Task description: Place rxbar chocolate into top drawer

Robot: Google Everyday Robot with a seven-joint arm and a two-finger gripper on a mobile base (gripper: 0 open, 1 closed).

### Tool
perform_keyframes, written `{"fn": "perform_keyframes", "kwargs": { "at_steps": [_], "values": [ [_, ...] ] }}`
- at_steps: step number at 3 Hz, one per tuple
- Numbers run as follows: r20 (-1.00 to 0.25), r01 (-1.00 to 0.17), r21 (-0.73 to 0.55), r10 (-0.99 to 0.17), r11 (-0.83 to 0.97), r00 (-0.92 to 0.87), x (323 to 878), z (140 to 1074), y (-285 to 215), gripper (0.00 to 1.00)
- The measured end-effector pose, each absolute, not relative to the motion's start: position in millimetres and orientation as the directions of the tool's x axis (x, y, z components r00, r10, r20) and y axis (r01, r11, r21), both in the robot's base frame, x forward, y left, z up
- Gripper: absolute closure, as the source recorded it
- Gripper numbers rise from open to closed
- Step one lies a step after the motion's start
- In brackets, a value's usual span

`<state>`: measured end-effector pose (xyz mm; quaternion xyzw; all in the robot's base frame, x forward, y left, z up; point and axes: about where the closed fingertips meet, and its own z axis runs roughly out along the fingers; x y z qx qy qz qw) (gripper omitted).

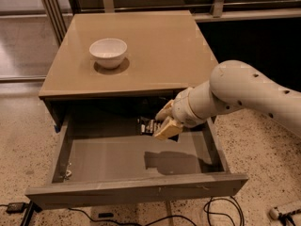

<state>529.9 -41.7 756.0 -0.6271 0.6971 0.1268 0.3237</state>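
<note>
Smooth tan countertop (155, 46); end effector (162, 122) clamped on flat black rxbar chocolate (146, 126) over grey top drawer (136, 191).

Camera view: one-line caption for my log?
Gripper holds the rxbar chocolate over the open top drawer; white bowl sits on the cabinet top.

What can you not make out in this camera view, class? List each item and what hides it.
- The rxbar chocolate: right end hidden by the gripper, whose jaws clamp it over the top drawer; lettering too small to read.
- Drawer's back: dark shadow under the tabletop.
- The arm: cut off by the right edge.
</note>
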Motion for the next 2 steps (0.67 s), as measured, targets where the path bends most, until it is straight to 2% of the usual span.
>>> {"fn": "perform_keyframes", "kwargs": {
  "at_steps": [2],
  "values": [
    [-0.628,-0.939,-0.252,-0.778,0.235,-0.026,556,692,-16,1.00]
  ]
}}
